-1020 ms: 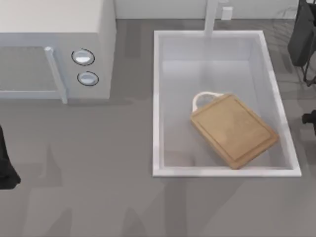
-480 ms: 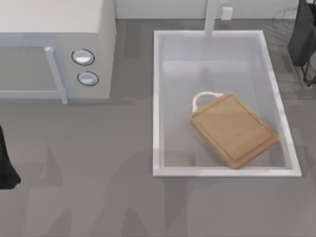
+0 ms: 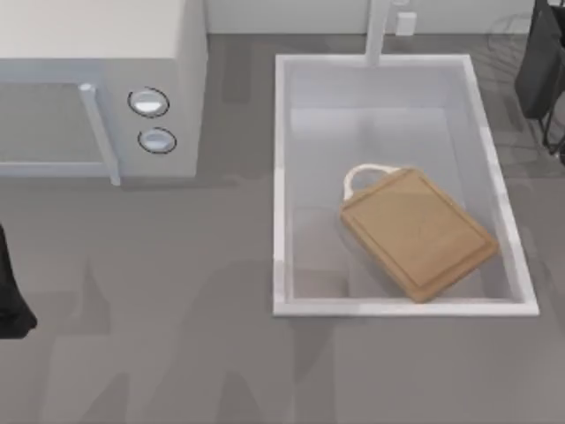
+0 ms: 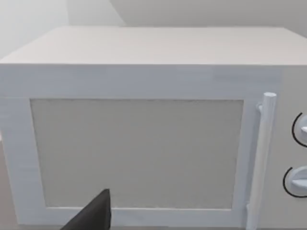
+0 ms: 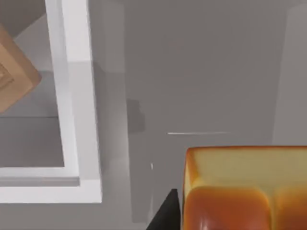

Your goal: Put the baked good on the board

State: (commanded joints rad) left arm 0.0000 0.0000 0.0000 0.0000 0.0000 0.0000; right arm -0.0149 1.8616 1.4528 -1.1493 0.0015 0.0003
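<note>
Wooden board [image 3: 418, 232] unmoved in sink [image 3: 279, 177]; baked good [image 5: 244, 189] outside it.

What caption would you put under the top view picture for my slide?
A wooden board lies tilted inside a white sink, beside a white microwave on the grey counter.

The board [image 3: 417, 231] lies open from above inside the sink [image 3: 281, 185]; the sink's raised rim walls every side.

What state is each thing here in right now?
board: lying flat in the sink, at an angle, nothing on it.
baked good: in the right gripper outside the sink, not on the board.
microwave: door shut.
left arm: at the counter's left edge.
</note>
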